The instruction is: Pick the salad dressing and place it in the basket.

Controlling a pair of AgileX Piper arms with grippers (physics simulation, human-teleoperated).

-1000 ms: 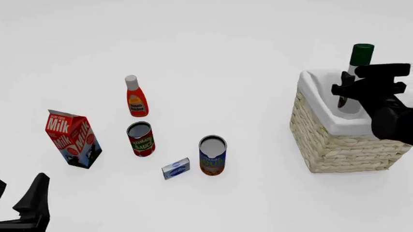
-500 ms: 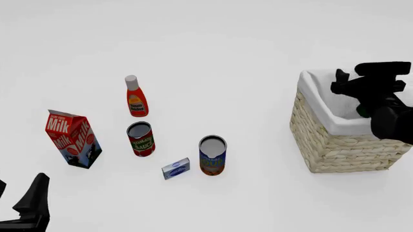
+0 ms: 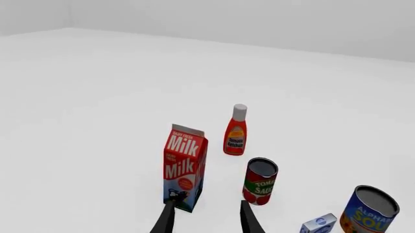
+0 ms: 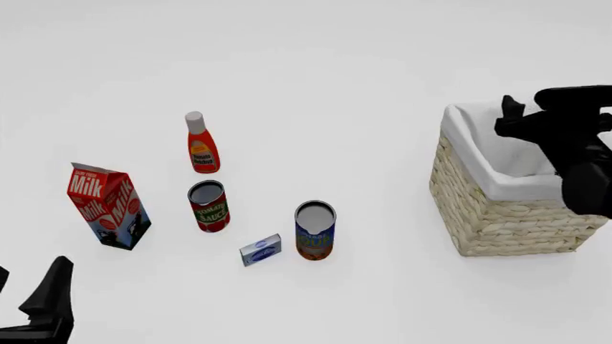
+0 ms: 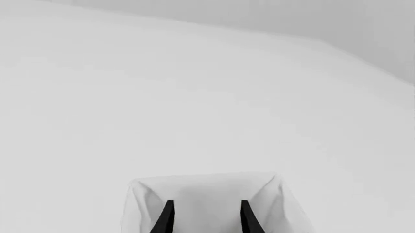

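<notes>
Two fingers of my right gripper (image 5: pixel 204 218) stand apart, released, holding nothing, above the basket (image 4: pixel 497 215); my left gripper (image 3: pixel 206 221) likewise gapes empty near the milk carton (image 3: pixel 184 167).

Two cans (image 4: pixel 208 206) (image 4: pixel 314 229), one carton (image 4: pixel 107 205), one basket (image 4: pixel 502 208).

- The right gripper (image 5: pixel 204 218) shows as two dark fingers (image 5: pixel 167 217) with a clear gap between them and nothing held in it.
- Past the fingertips lies the basket (image 5: pixel 211 180), seen only as its white cloth lining, folded over the rim with soft creases.
- Beyond the basket, the white table (image 5: pixel 194 97) runs on, bare and pale.
</notes>
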